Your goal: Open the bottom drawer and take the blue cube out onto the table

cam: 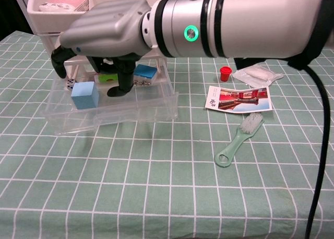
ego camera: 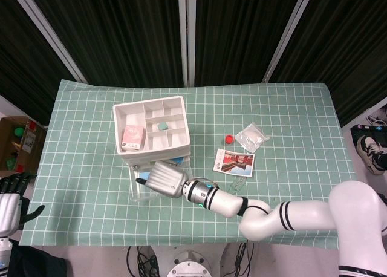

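Note:
The clear bottom drawer (cam: 107, 115) of the white drawer unit (ego camera: 151, 145) stands pulled out toward me. The blue cube (cam: 84, 95) sits at the drawer's left end, plain in the chest view. In the head view my right hand (ego camera: 163, 179) covers that spot. My right hand (cam: 107, 27) hovers palm down over the drawer's left half, holding nothing. Its dark fingers (cam: 57, 60) hang spread on either side of the cube, apart from it. My left hand (ego camera: 9, 195) waits off the table's near left corner, fingers apart and empty.
The drawer also holds a smaller blue block (cam: 145, 71), a green-labelled piece (cam: 107, 77) and a die (cam: 69, 83). On the cloth to the right lie a picture card (cam: 239, 99), a green brush (cam: 237, 140), a red cap (cam: 225, 73) and a plastic bag (cam: 257, 73).

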You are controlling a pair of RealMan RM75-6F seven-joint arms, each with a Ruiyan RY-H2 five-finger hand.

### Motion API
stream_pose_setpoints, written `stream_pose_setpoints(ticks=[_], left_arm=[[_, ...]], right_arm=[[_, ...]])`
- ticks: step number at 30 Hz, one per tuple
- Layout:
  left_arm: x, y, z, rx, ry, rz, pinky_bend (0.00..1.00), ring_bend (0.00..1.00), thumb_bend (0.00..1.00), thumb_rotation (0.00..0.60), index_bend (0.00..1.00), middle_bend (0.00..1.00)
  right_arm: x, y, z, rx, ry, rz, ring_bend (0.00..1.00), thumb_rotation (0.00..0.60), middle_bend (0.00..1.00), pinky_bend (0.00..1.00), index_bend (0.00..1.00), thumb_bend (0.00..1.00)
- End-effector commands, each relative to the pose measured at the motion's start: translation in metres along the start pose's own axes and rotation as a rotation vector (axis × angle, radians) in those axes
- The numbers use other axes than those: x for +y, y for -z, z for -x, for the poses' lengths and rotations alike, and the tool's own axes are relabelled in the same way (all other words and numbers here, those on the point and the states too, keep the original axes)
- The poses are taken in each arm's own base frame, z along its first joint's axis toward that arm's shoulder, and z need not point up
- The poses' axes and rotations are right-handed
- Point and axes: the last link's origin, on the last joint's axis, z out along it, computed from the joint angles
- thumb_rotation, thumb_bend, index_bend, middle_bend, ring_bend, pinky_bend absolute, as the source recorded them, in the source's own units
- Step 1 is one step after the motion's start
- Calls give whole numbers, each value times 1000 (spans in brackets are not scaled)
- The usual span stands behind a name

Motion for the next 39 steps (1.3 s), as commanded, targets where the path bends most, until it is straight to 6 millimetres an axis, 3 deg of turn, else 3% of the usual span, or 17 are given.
stream_pose_setpoints(ticks=[1,31,34,39], left_arm=[[-1,0,0,1,1,-3,200,178,53,600,237,205],[-10,3,6,-2,16,-31,199,178,53,600,237,205],[-10,4,7,-1,20,-33,200,178,53,600,237,205],[-12,4,8,2,23,-35,200,178,53,600,237,205]], right_arm=[[-4,-7,5,0,55,-9,903,600,861,1000,240,236],[-14,-45,24,-9,280,-26,903,600,863,1000,295,238],[-13,-49,27,-15,296,-19,903,600,863,1000,375,301],[-12,-47,25,26,295,1,925,600,879,1000,664,471]])
